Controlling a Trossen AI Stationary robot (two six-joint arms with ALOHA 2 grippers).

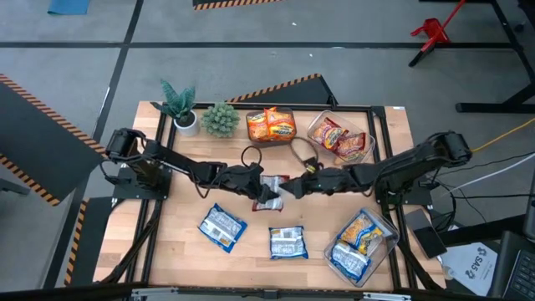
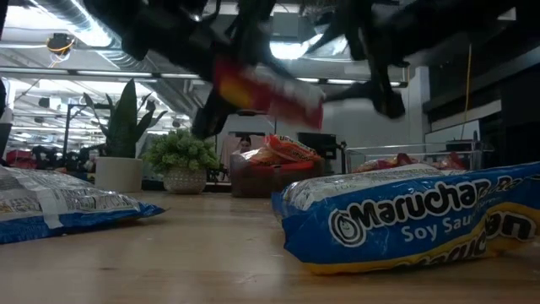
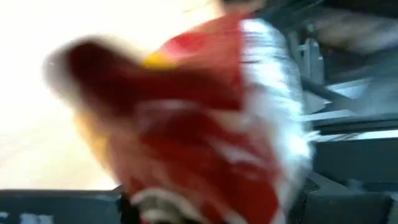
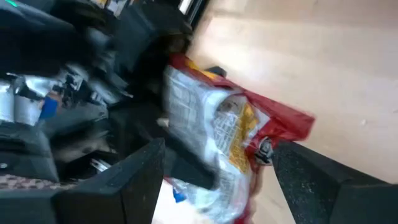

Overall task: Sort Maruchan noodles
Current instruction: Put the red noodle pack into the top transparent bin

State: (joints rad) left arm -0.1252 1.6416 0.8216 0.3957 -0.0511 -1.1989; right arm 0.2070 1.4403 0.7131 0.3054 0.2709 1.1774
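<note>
Centrally, above mid-table: left gripper (image 1: 261, 186) closed on a red packet (image 1: 272, 192), held clear of the wood, while the right gripper (image 1: 294, 189) sits just beside it with fingers spread apart either side of the packet, gripping nothing, apparently a hand-over for sorting. Outward: two blue-and-white packets (image 1: 222, 227) lying loose on the near table; orange packets (image 1: 271, 124) and red-brown packets (image 1: 338, 138) grouped in far bins, mixed packets in the near-right bin (image 1: 361, 244); two potted plants (image 1: 201, 115) far left.

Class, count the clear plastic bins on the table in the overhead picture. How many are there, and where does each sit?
3: one bin at the far edge beside the plants, one bin right of it, and one bin at the near right corner.
</note>
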